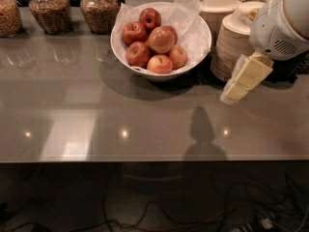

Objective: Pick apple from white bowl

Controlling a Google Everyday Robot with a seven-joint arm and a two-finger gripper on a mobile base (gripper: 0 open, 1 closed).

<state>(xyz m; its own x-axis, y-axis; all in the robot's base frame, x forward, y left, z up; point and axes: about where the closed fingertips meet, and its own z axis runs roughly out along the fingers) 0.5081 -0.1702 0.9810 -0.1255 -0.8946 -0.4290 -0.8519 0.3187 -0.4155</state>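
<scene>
The white bowl (159, 75) stands at the back middle of the grey counter, lined with crinkled white paper. Several red and yellow apples (161, 39) are piled in it. My gripper (232, 94) hangs at the right, cream-coloured, slanting down and to the left from the white arm housing (282, 25). It is to the right of the bowl, a little nearer the front, above the counter and apart from the bowl. It holds nothing that I can see.
Two stacks of beige disposable bowls (231, 47) stand right of the white bowl, close behind the gripper. Three glass jars (48, 8) of dry food line the back left. The counter's front edge (145, 159) runs across, with cables on the floor below.
</scene>
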